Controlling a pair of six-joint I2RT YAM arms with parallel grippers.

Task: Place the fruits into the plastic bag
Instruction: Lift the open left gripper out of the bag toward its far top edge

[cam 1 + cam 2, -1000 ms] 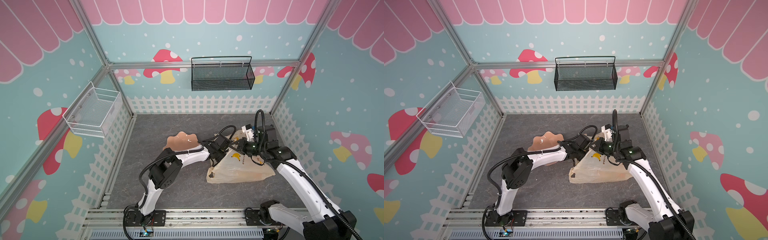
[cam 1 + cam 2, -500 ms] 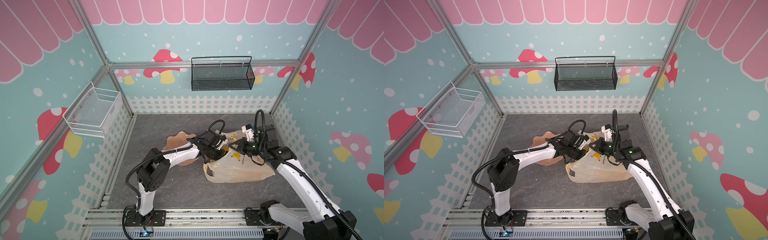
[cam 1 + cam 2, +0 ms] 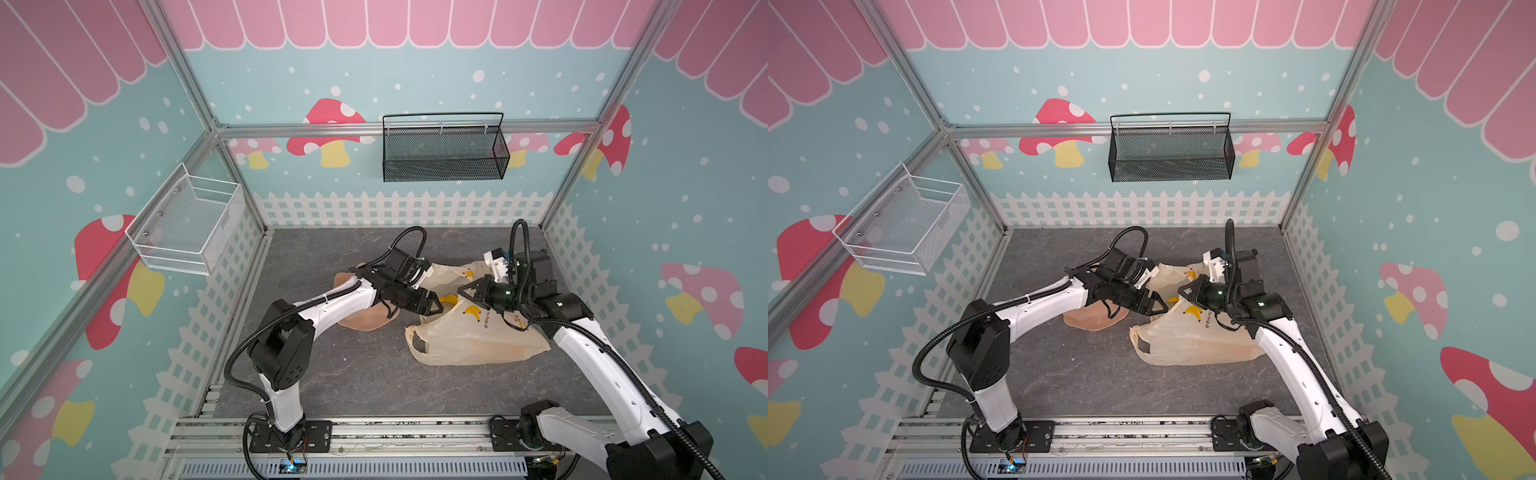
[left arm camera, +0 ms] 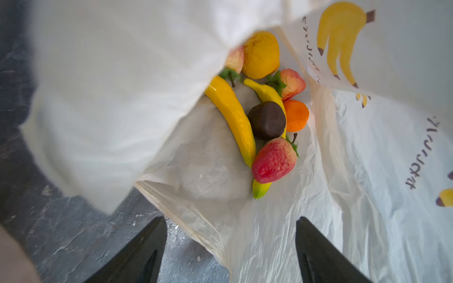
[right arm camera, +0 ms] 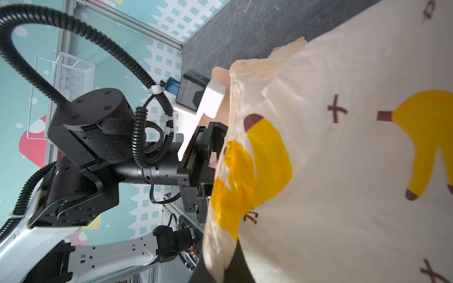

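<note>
Nothing in the left gripper — black fingers spread wide and bare, poised at the mouth of the thin, crinkly, translucent cream-yellow plastic bag printed with yellow bananas and dark lettering. Straight ahead of those fingertips, deeper in on the bag's lower film: the small toy fruits, heaped and touching. Nearest, a red strawberry with green leaves. Behind it a round dark piece, a round orange, a second strawberry, a yellow-orange pear at the far end, and a third strawberry half hidden under the upper film. Two yellow bananas among them, the long one with its long axis running roughly away from the fingers, a little askew. All in the bag between the two grippers, close to the right one too.

Clenched on the bag's upper lip, the right gripper — lifts that film so the mouth gapes toward the left arm.

Just beside the bag, under the left forearm, a peach-pink wavy-edged dish; no fruit on the part in view, the rest hidden. None seen loose on the grey tabletop. Looks like filling done, or nearly.

For backing out: lower lip right under the fingertips, slack upper film drooping over the opening, both easy to snag.
</note>
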